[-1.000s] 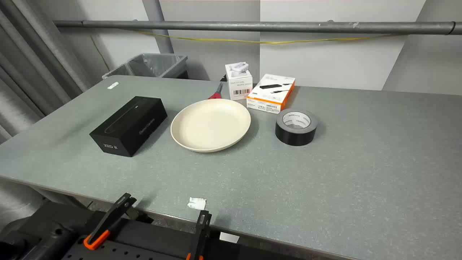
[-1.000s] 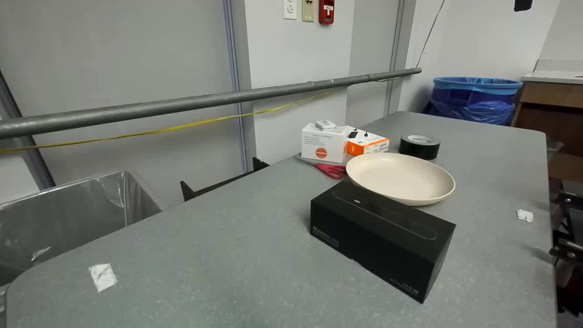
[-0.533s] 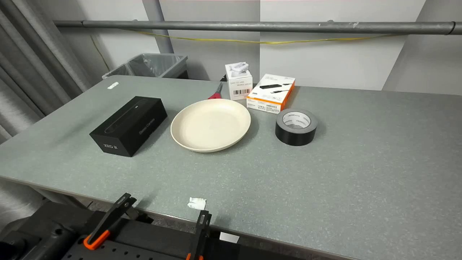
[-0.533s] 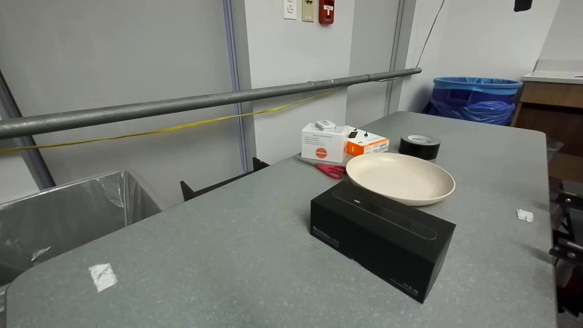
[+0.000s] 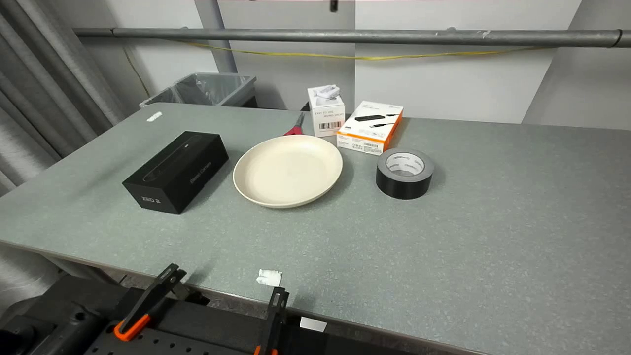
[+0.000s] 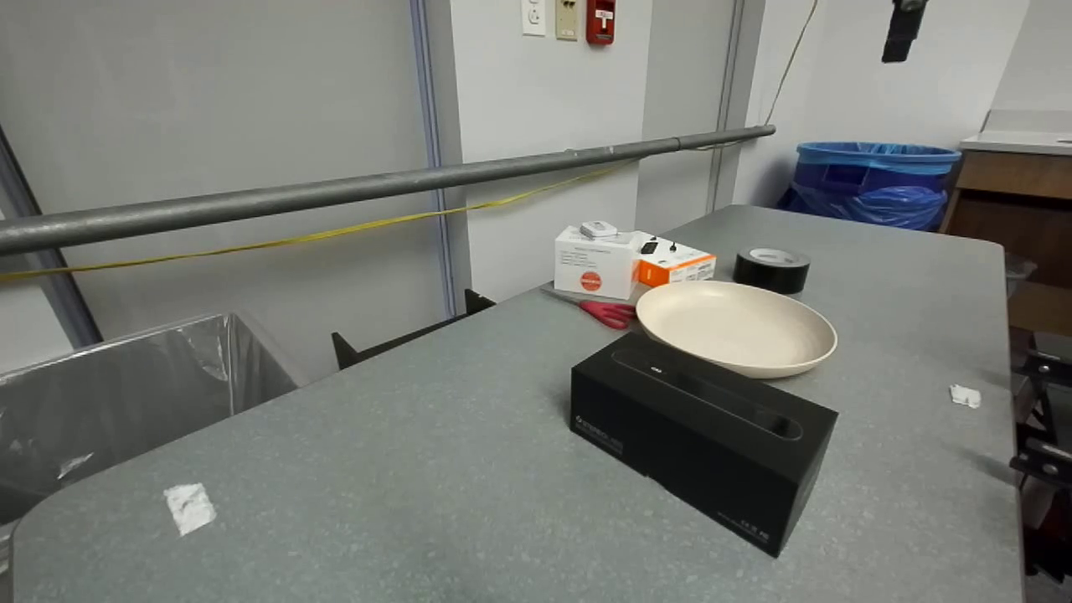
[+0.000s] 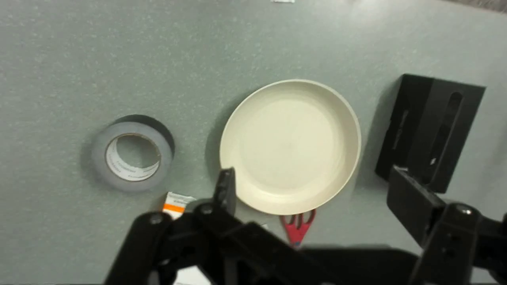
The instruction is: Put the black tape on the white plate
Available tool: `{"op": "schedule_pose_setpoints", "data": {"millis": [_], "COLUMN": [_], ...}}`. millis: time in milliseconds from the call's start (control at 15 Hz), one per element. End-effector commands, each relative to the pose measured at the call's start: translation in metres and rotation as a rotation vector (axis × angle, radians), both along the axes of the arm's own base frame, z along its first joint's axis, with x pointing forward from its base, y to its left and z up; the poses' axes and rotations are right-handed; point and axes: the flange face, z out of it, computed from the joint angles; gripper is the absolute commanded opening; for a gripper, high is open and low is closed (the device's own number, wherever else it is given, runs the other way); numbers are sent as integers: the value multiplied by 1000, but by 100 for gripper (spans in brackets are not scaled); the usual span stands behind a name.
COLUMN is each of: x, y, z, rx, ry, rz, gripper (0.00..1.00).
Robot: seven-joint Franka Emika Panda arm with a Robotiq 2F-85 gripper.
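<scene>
By the look of it the task is at its start: the tape [image 5: 404, 187] is not on the plate [image 5: 288, 170] but lies flat on the table [image 5: 493, 236], between the edge along the wall [image 5: 443, 84] and the edge where the clamps [image 5: 153, 299] sit. The plate stands a little way off from it, toward the corner by the grey bin [image 6: 260, 360] — with the black box [image 5: 177, 172] farther that way again. All of the job seems left: move across to the tape, grip it, lift it, bring it over the plate's rim and let go. The orange-and-white box [image 5: 372, 123] lies just beside the tape on the wall side, so a finger lowered there could knock it.

The gripper [image 7: 315, 178] has its fingers [image 7: 414, 202] spread wide — with nothing held between them, as far as the wrist view shows. Past the gap you can see the plate, but it looks well below the tips, and they seem to touch nothing. In both exterior views only a dark bit of the gripper shows, high above the table.
</scene>
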Motion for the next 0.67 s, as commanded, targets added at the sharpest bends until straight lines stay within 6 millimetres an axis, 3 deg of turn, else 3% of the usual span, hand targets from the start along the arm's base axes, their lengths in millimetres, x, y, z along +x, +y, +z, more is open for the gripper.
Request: {"op": "schedule_pose_setpoints", "data": {"millis": [0,133,333,467,600], "x": [31,40,47,37,38], "y": [-49,-67,-77,-73,-72], "z": [-51,-87,-127,-125,-136], "rx": [-47,-71,-74,-80,-79], "ry": [-41,-36,10,30,49], "rz": [-121,-161,-188,-162,-161], "gripper": [100,100,100,100,100]}}
